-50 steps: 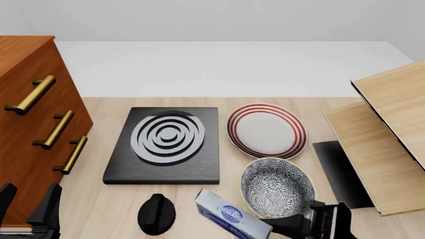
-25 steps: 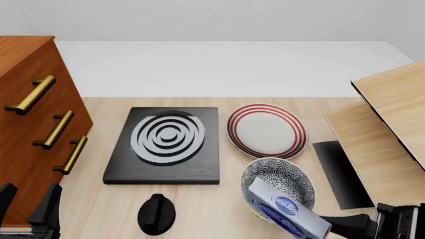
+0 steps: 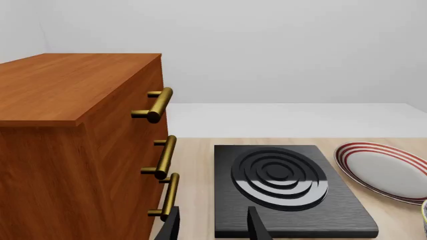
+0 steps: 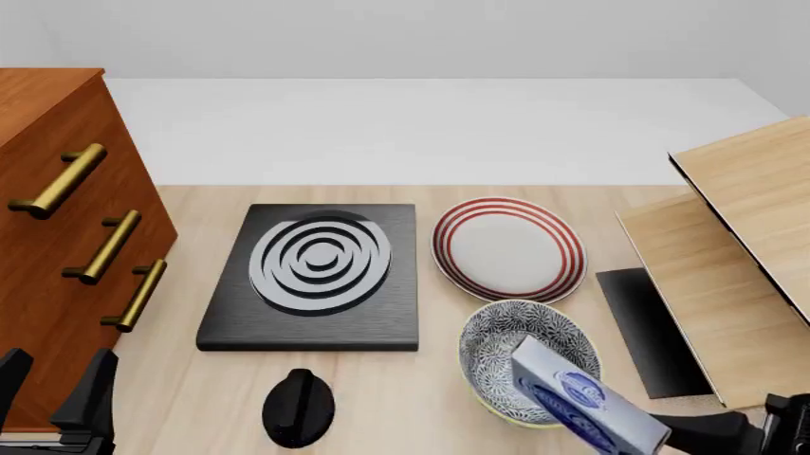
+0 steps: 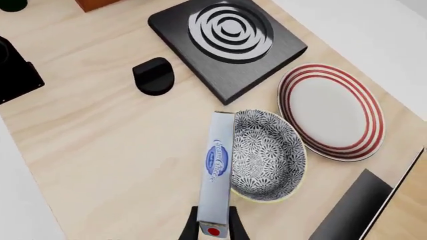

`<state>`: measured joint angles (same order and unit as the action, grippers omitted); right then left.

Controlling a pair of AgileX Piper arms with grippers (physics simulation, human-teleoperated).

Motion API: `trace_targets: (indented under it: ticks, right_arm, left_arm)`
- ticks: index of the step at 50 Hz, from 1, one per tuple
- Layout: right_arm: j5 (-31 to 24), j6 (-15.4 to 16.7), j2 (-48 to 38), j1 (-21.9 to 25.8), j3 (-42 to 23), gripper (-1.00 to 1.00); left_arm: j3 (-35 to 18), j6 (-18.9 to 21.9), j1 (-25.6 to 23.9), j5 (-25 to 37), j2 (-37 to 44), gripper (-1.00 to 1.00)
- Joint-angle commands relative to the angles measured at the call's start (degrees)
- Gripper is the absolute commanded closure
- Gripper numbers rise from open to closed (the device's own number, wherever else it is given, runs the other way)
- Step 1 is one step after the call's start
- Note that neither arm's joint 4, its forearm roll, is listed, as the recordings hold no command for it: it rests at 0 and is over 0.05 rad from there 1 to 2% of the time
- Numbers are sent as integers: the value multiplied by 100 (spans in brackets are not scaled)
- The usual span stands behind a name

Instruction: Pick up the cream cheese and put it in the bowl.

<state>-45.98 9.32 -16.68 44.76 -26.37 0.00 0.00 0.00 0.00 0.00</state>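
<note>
Right wrist view: the right gripper (image 5: 213, 227) is clamped on the red-marked end of the cream cheese (image 5: 217, 172); most of the carton sticks out unsupported ahead of the fingers.
Carton position: held in the air over the near-right part of the bench (image 4: 379, 398), over the bowl's (image 4: 506, 346) near rim; in the front view its far end overlaps the patterned inside.
Bowl position: near-right part of the bench, just nearer than the red-ringed plate (image 4: 509, 248).
Risk, release too soon: only part of the carton looks to be above the bowl's opening, so it could catch the rim and tip out onto the bench.
Risk, end grip: a long overhang from a short hold; a quick wrist turn might swing or slip the carton.
Risk, descent: going down here could knock the rim and shove the bowl toward the plate.
Left gripper (image 3: 212, 226): idle at the near-left corner beside the drawer cabinet (image 3: 73, 145), jaws apart, holding nothing.
</note>
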Motion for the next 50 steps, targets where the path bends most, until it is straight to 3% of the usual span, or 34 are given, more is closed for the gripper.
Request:
trace_targets:
  ticks: [1, 50]
  right_arm:
    - [-18, -24, -152, -166, -31, 100]
    - [1260, -237, -964, -489, 643, 100]
  left_arm:
    - [0, 0, 0, 0, 0, -100]
    - [0, 0, 0, 0, 0, -100]
